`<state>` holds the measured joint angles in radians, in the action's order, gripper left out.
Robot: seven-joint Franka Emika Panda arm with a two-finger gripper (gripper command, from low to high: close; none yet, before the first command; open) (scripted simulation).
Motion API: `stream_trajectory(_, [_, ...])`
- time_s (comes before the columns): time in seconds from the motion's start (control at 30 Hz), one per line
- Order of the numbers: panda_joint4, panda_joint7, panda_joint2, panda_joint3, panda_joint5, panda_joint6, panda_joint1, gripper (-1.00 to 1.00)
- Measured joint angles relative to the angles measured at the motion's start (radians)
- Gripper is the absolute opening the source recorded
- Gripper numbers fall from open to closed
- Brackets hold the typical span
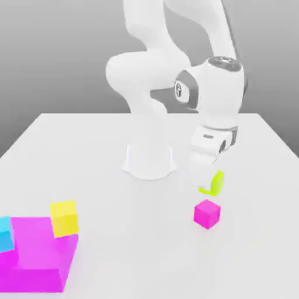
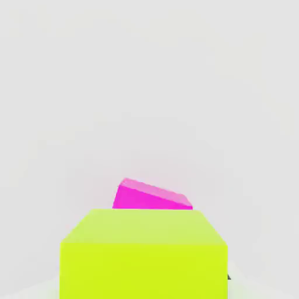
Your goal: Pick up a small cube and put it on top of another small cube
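Claw (image 1: 214,178) was pinching the small lime yellow-green cube (image 1: 214,183), held up off the white counter (image 1: 105,152), just above & slightly behind the small magenta-pink cube (image 1: 207,213), not touching it. Further out, w/ a golden-yellow cube (image 1: 64,218) & cyan cube (image 1: 5,232) on top, sat a big flat magenta block (image 1: 36,257).

A small lime cube (image 1: 214,184) hangs tilted in the air, just above a small magenta cube (image 1: 207,213) resting on the tabletop (image 1: 134,204).
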<state>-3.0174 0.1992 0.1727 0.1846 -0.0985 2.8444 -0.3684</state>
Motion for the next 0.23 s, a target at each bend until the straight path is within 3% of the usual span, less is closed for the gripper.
stream_trajectory(0.1, [0.004, 0.032, -0.108, 0.007, 0.048, 0.104, 0.021, -1.00])
stream_trajectory(0.13, [0.006, 0.047, -0.140, -0.003, 0.071, 0.134, 0.022, 1.00])
stream_trajectory(0.23, [0.006, 0.047, -0.140, -0.003, 0.071, 0.134, 0.022, 1.00])
